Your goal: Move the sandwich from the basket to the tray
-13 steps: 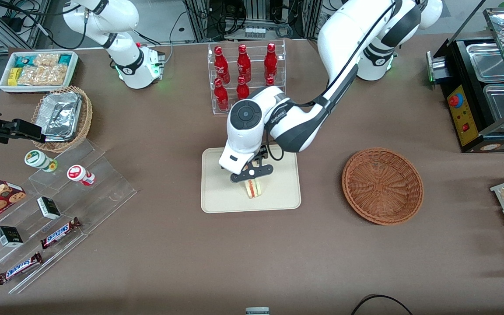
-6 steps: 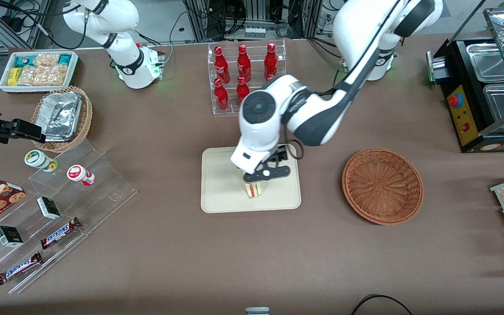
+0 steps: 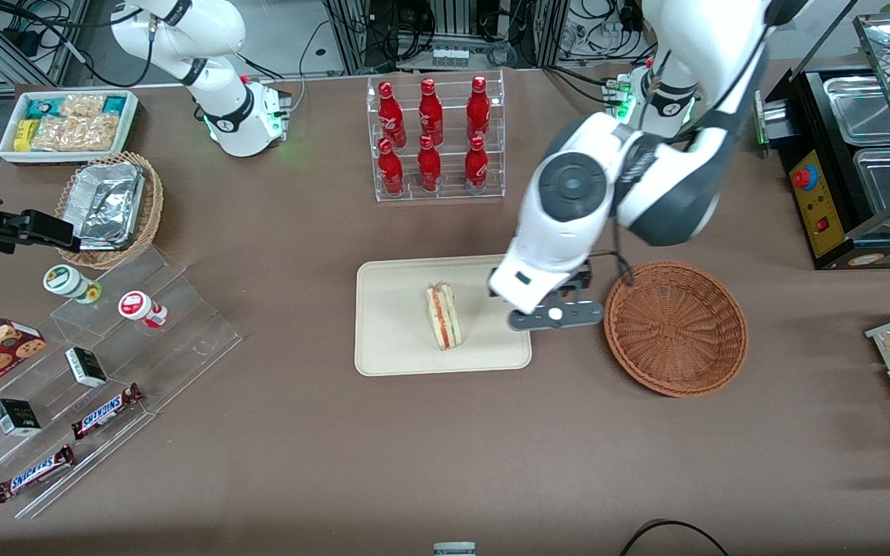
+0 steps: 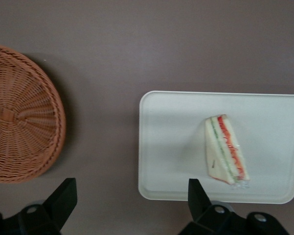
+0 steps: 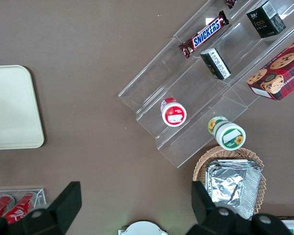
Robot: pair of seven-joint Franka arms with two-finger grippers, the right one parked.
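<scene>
The sandwich [image 3: 443, 315] lies on its side on the cream tray [image 3: 392, 340], filling layers showing; it also shows in the left wrist view [image 4: 226, 155] on the tray [image 4: 171, 147]. The reddish-brown basket [image 3: 675, 327] is empty and stands toward the working arm's end; it also shows in the left wrist view [image 4: 19, 128]. My left gripper [image 3: 555, 315] hangs open and empty above the tray's edge, between the sandwich and the basket. In the left wrist view its fingers [image 4: 63, 198] stand wide apart with nothing between them.
A clear rack of red bottles [image 3: 433, 135] stands farther from the camera than the tray. A stepped acrylic display [image 3: 105, 363] with snacks and a tan basket with foil [image 3: 109, 205] lie toward the parked arm's end. A black food warmer [image 3: 854, 154] stands at the working arm's end.
The gripper rose and moved off the tray toward the basket. The sandwich still lies free on the tray.
</scene>
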